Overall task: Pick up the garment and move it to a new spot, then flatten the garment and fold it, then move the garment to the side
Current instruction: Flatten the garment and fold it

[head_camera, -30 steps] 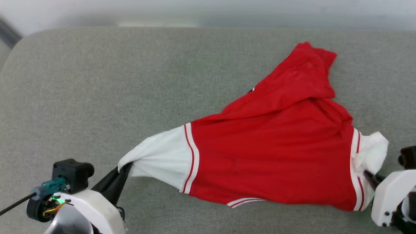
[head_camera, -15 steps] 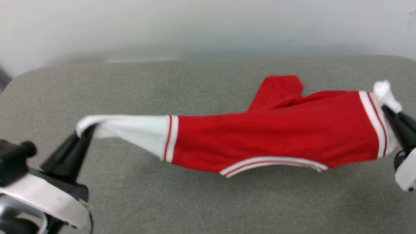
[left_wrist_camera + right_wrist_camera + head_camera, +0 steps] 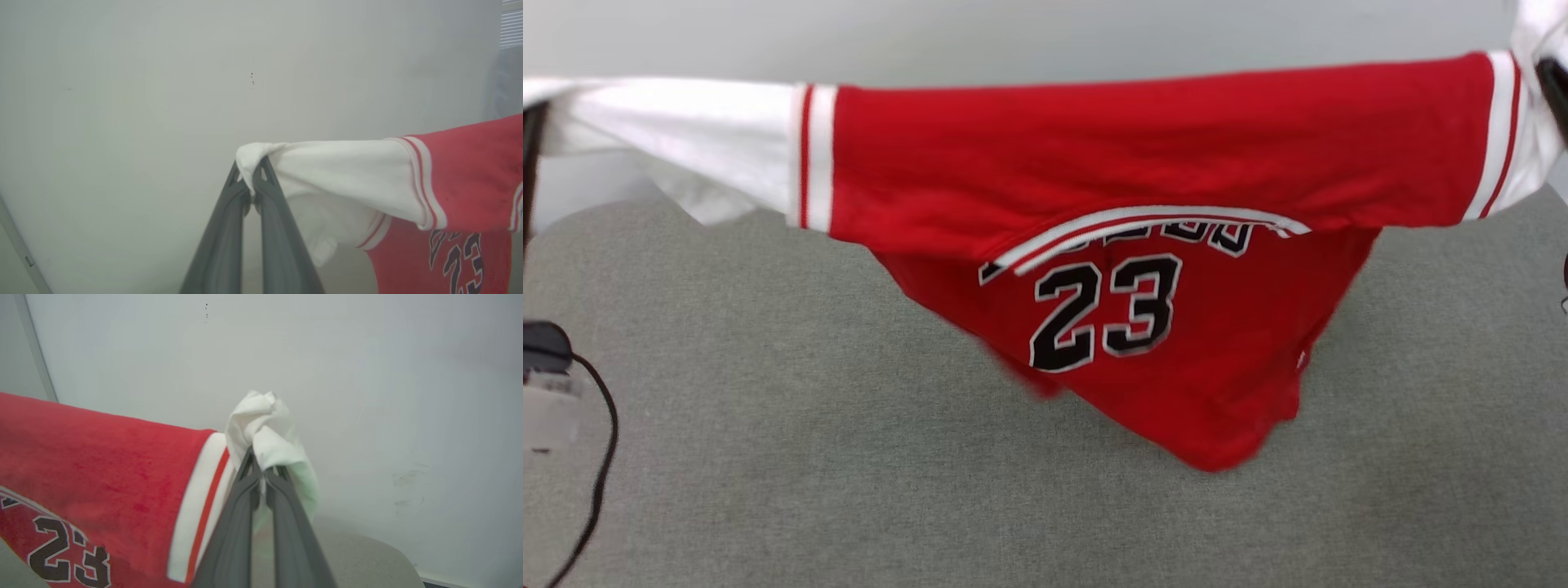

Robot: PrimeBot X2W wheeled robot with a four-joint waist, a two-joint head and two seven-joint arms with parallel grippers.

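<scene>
The garment point(image 3: 1143, 155), a red jersey shirt with white sleeves and a black "23", hangs stretched across the top of the head view, lifted off the grey surface point(image 3: 768, 457). Its lower body droops to a point point(image 3: 1217, 441) close over that surface. My left gripper point(image 3: 250, 179) is shut on the tip of one white sleeve point(image 3: 335, 163). My right gripper point(image 3: 261, 467) is shut on the bunched end of the other white sleeve point(image 3: 261, 420). In the head view the right fingers point(image 3: 1553, 90) show at the right edge, and a dark sliver of the left gripper point(image 3: 529, 155) at the left edge.
A pale wall point(image 3: 1013, 33) stands right behind the grey padded surface. A black cable point(image 3: 600, 457) and part of my arm lie at the lower left of the head view. The surface is rounded at its far corners.
Both grippers have lifted the garment off the surface and spread it wide; it now hangs in the air with the "23" print showing. The head camera has also tilted upward.
</scene>
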